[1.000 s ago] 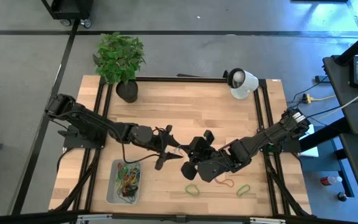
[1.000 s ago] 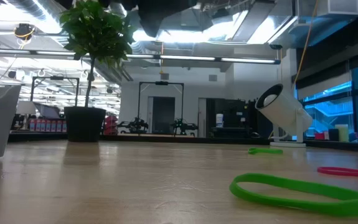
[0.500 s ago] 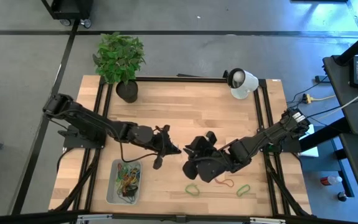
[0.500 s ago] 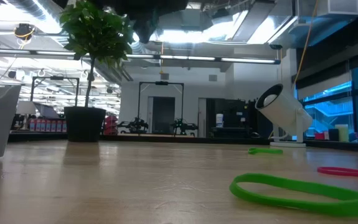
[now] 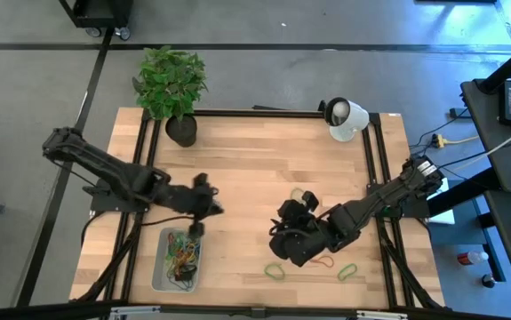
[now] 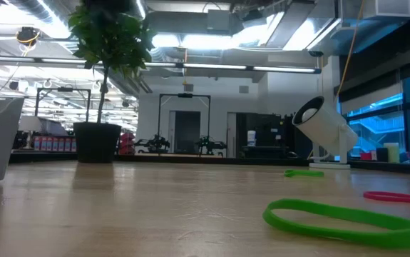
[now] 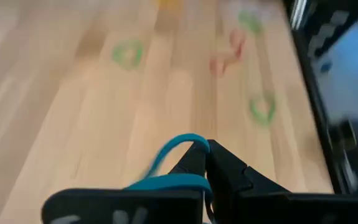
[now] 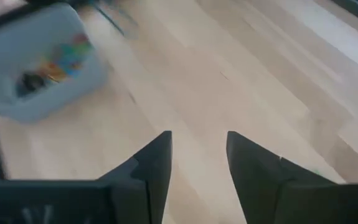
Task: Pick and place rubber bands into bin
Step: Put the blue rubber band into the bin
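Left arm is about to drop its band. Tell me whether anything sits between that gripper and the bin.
Nothing visible does. The left gripper, shut on a blue rubber band, hangs at the bin's far edge. Only bare table lies around it. The right gripper is off to the side, open, near the loose bands.

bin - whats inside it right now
The bin holds a tangled heap of rubber bands in green, red, tan and black. Its floor under the heap is covered, so anything lying beneath cannot be seen.
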### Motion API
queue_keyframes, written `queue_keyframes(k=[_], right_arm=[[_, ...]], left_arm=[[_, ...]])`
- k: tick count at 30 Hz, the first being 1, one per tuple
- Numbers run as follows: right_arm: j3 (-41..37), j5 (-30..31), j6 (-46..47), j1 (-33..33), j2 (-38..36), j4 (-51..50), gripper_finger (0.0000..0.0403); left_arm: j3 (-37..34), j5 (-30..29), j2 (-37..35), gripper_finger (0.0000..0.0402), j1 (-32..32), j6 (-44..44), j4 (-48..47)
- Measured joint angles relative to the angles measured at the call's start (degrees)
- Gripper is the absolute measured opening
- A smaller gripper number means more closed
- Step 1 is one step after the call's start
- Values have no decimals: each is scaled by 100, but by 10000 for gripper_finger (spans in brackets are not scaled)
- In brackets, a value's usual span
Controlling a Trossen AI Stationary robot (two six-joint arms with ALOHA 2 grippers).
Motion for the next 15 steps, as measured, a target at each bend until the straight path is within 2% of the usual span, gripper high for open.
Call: queue_keyframes(k=[3, 6, 10, 15], right_arm=[[-520, -10, 259, 13, 0, 39, 156], [-1134, -313, 580, 46, 0, 284, 147], [-1962, -904, 690, 176, -38, 1274, 128], [-2727, -1176, 788, 441, -63, 2557, 113]], left_arm=[[549, -212, -63, 2, -509, -797, -1529], [962, -224, -31, 2, -973, -1714, -2566], [1144, 101, -22, 2, -1460, -3041, -3120], [1017, 244, 117, 2, -1914, -4454, -3388]])
